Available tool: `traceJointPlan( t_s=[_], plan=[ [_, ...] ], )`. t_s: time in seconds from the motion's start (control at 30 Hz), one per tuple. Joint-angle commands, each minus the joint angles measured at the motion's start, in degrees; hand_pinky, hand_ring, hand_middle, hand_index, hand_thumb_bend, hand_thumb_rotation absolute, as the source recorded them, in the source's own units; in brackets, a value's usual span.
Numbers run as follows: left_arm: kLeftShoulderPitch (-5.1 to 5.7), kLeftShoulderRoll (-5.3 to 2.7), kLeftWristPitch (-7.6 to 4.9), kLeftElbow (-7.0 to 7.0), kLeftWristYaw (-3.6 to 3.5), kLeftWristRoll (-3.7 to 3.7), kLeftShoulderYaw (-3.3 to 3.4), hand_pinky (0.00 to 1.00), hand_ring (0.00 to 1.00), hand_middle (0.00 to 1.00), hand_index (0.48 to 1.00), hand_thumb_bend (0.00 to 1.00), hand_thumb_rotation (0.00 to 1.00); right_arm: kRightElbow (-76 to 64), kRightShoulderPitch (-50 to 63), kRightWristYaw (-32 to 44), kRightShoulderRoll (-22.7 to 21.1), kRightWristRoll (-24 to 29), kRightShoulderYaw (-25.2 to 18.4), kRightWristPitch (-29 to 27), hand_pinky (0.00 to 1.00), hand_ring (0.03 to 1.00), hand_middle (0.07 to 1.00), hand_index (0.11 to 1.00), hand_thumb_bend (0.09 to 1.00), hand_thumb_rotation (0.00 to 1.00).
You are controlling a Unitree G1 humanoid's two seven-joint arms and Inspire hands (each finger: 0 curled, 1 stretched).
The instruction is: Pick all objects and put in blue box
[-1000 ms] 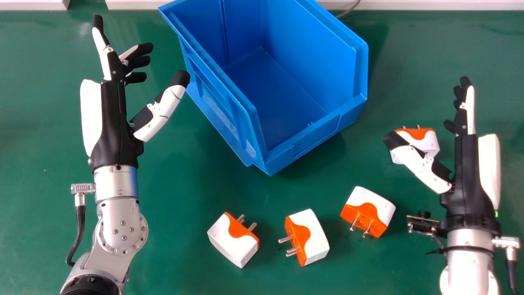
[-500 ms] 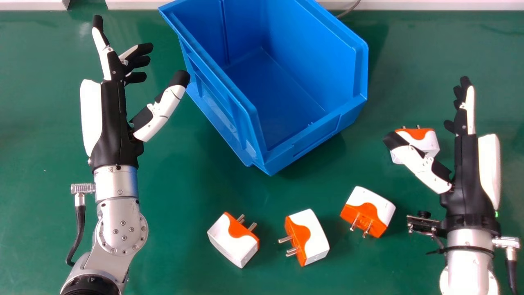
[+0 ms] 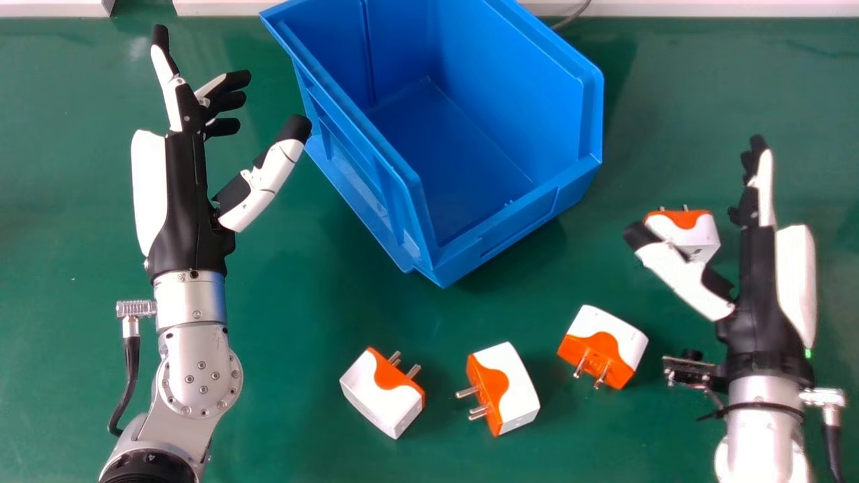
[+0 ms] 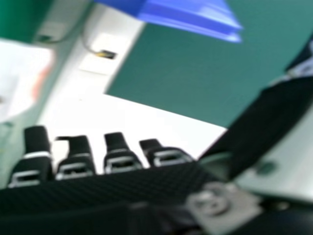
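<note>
On the left of the head view is my left hand (image 3: pixel 188 194), open and empty, beside the blue box (image 3: pixel 493 251), whose visible floor holds nothing. My right hand (image 3: pixel 758 282) is at the right, open, its thumb overlapping a white and orange plug adapter (image 3: pixel 698 231); whether they touch I cannot tell. Three similar adapters lie in front of the box: one at the left (image 3: pixel 379 396), a middle one (image 3: pixel 513 389) and one further right (image 3: pixel 607 335). In the right hand view, my right hand (image 4: pixel 98 186) has its fingers extended, and part of the blue box (image 4: pixel 190 14) appears.
Both arms rest over a green table (image 3: pixel 288 416). A pale strip (image 3: pixel 704 8) runs along its far edge, with a grey cable (image 3: pixel 572 15) behind the box. A small bracket (image 3: pixel 691 369) sticks out from my right wrist.
My right hand has shifted slightly left and nearer to the robot, uncovering a bit more of the adapter beside its thumb. The left hand, the box and the adapters have stayed put.
</note>
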Motion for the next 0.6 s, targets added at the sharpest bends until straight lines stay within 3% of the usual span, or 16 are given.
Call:
traceJointPlan(
  t_s=[0.0, 0.1, 0.3, 0.57],
  plan=[
    [-0.74, 0.49, -0.71, -0.46, 0.43, -0.04, 0.17, 0.71, 0.77, 0.79, 0.81, 0.72, 0.59, -5.0, 0.0, 1.5, -0.4, -2.0, 0.5, 8.6, 0.91, 0.999, 1.0, 1.0, 0.989, 0.58],
    [-0.72, 0.45, -0.68, -0.51, 0.53, -0.01, 0.17, 0.71, 0.77, 0.79, 0.81, 0.72, 0.59, -8.0, 0.5, 1.9, -0.1, -2.3, 0.9, 12.9, 0.95, 1.0, 1.0, 1.0, 1.0, 0.57],
    [-0.54, 0.42, -0.48, -0.93, 0.44, 0.12, 0.05, 0.71, 0.77, 0.79, 0.81, 0.72, 0.59, -6.5, 0.7, -0.3, -0.9, -1.3, 0.6, 8.0, 0.98, 1.0, 1.0, 1.0, 1.0, 0.53],
    [-0.99, -0.34, 0.04, -0.61, 0.69, 0.29, -0.24, 0.71, 0.77, 0.79, 0.811, 0.72, 0.59, 0.3, -2.8, -3.3, -2.4, -2.1, 0.9, 5.1, 0.98, 1.0, 1.0, 1.0, 1.0, 0.48]
  ],
)
